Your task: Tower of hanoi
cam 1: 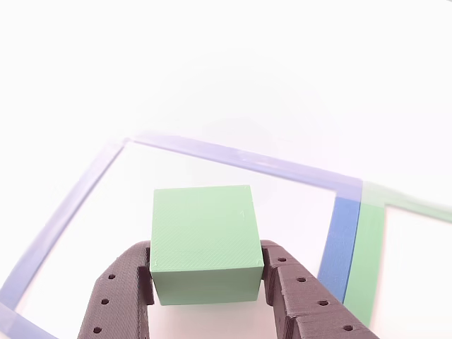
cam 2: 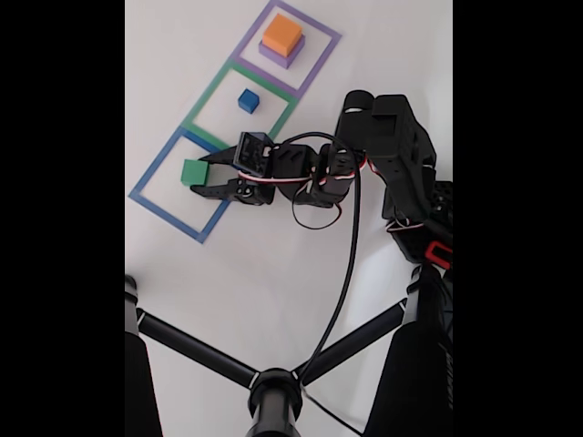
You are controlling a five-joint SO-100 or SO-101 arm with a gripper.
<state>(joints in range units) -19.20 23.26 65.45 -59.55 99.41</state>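
A green cube (cam 1: pixel 205 240) sits between my two dark fingers, which press against its left and right sides in the other view. In the fixed view the green cube (cam 2: pixel 192 171) is inside the blue-outlined square (cam 2: pixel 164 217), with my gripper (cam 2: pixel 202 173) reaching in from the right and shut on it. My gripper (cam 1: pixel 205 251) enters the other view from the bottom edge. A small blue cube (cam 2: pixel 248 100) rests in the green-outlined square (cam 2: pixel 208 94). An orange cube (cam 2: pixel 282 34) is stacked on a purple cube (cam 2: pixel 281 55) in the purple-outlined square (cam 2: pixel 319 66).
The three taped squares run in a diagonal row on a white table. The arm's black body (cam 2: pixel 392 155) stands to the right, with a cable looping down. A black tripod (cam 2: pixel 273 391) spreads across the bottom of the fixed view. Blue tape (cam 1: pixel 339 240) and green tape (cam 1: pixel 367 261) lie right of the cube.
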